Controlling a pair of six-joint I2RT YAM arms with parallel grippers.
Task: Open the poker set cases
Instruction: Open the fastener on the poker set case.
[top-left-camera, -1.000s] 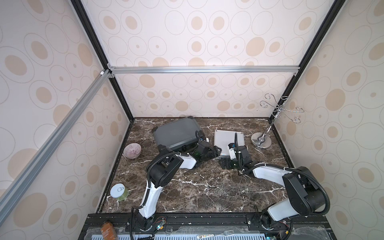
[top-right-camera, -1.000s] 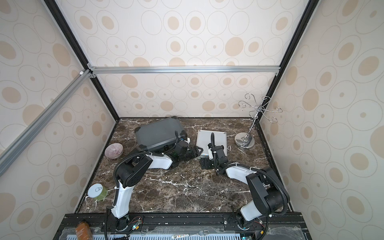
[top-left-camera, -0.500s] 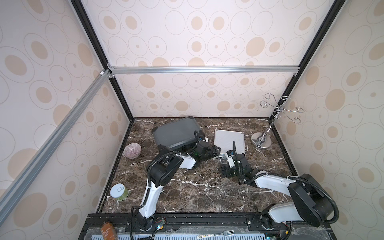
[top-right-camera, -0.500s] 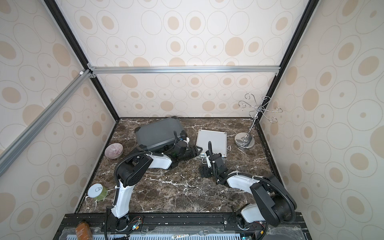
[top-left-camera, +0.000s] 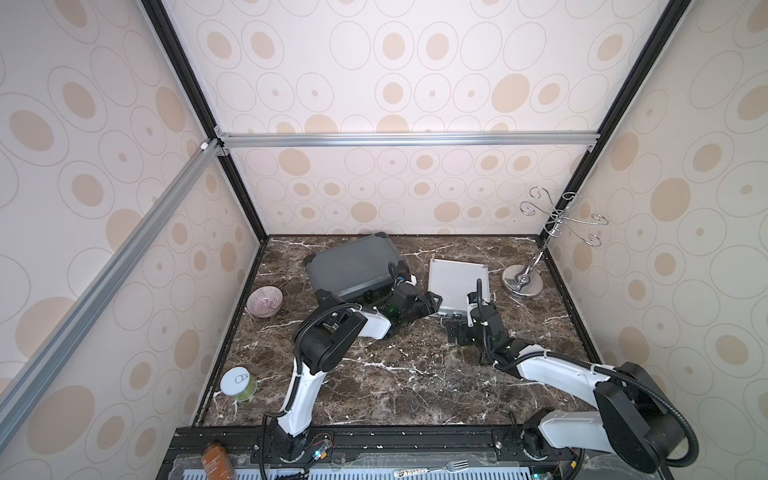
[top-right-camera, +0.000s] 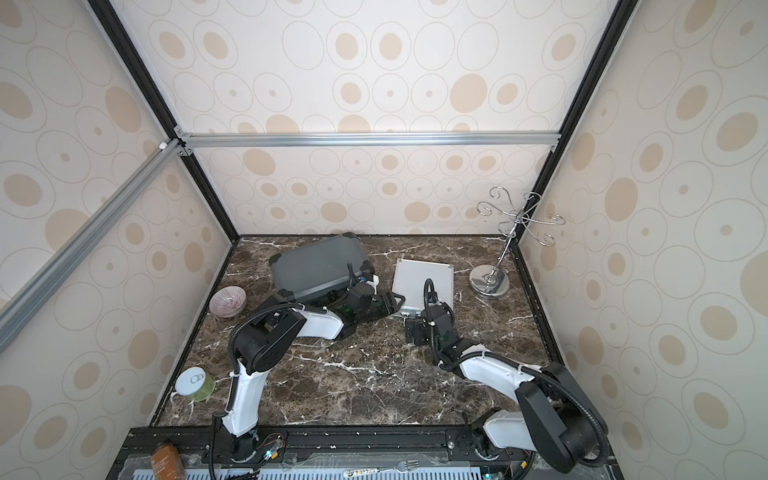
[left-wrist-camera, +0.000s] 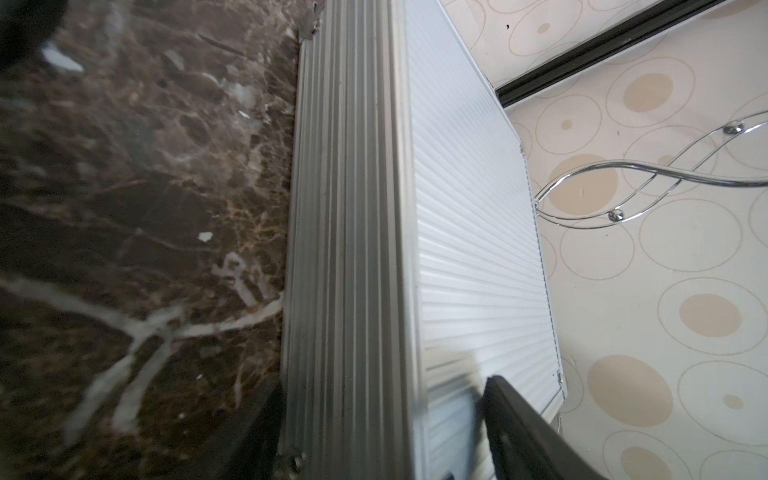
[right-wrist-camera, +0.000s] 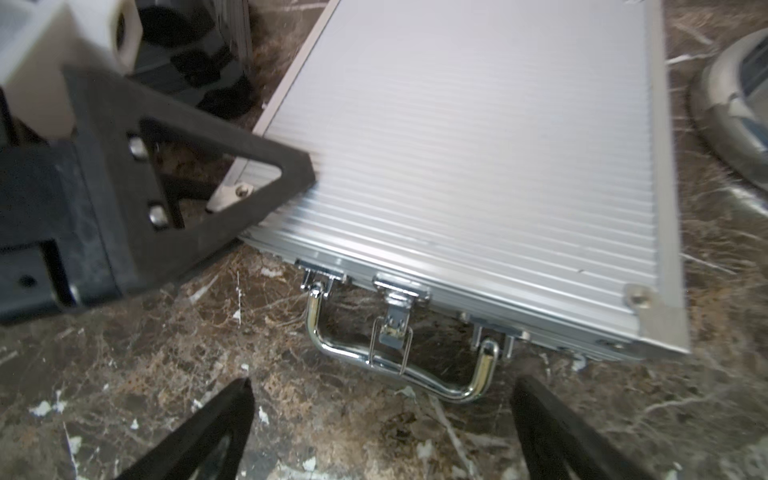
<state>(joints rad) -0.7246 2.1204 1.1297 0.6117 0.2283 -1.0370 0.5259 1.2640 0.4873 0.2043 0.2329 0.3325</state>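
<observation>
While the right gripper (right-wrist-camera: 382, 384) hung spread wide with nothing in it, just in front of the handle (right-wrist-camera: 399, 365) of the silver case (top-left-camera: 457, 282), the left gripper (left-wrist-camera: 382, 380) straddled that case's near corner. Honestly couldn't tell if it was squeezing. Two cases on the table (top-left-camera: 395, 382), grey case (top-left-camera: 353, 266) beside it, both lids down, insides hidden. Also one bowl (top-left-camera: 264, 301), one jar (top-left-camera: 237, 382), one chrome stand (top-left-camera: 521, 282).

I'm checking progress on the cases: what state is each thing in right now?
silver case: lying flat, lid down; front latch appears released.
dark grey case: lying flat, closed.
left gripper: straddling the silver case's corner, grip unclear.
right gripper: open, empty, facing the handle.
jar: upright, lidded.
bowl: upright.
chrome stand: upright, hooks bare.
</observation>
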